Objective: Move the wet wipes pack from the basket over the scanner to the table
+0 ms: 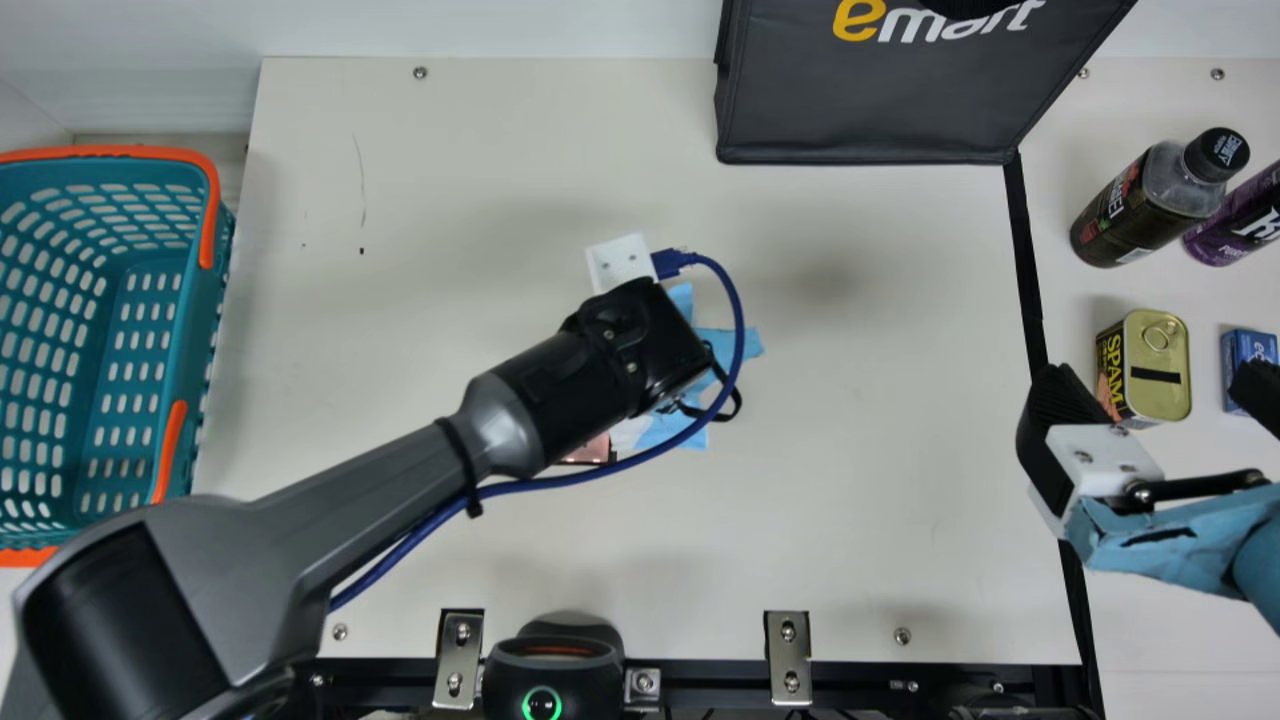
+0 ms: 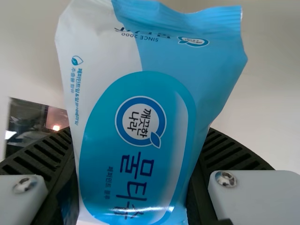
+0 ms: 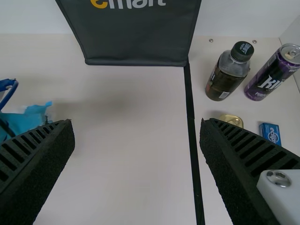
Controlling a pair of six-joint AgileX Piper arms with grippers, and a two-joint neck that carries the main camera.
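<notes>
In the main view my left gripper (image 1: 733,342) is over the middle of the table, its light-blue covering partly showing beneath the wrist, its fingers hidden. The left wrist view has the white-and-blue wet wipes pack (image 2: 140,126) between the ribbed fingers of my left gripper (image 2: 138,136), which is shut on it. Beside the pack lies a dark glassy panel (image 2: 30,123), probably the scanner; its pinkish part (image 1: 592,452) peeks out under the arm. The teal basket (image 1: 200,330) stands at the far left. My right gripper (image 1: 1160,392) is open at the right; its wrist view shows the right gripper (image 3: 137,123) holding nothing.
A dark bag (image 1: 870,110) stands at the back. Beyond the black strip at the right are a bottle (image 1: 1150,200), a purple can (image 1: 1240,220), a meat tin (image 1: 1158,370) and a small blue box (image 1: 1245,350). A blue cable (image 1: 738,330) loops by the left wrist.
</notes>
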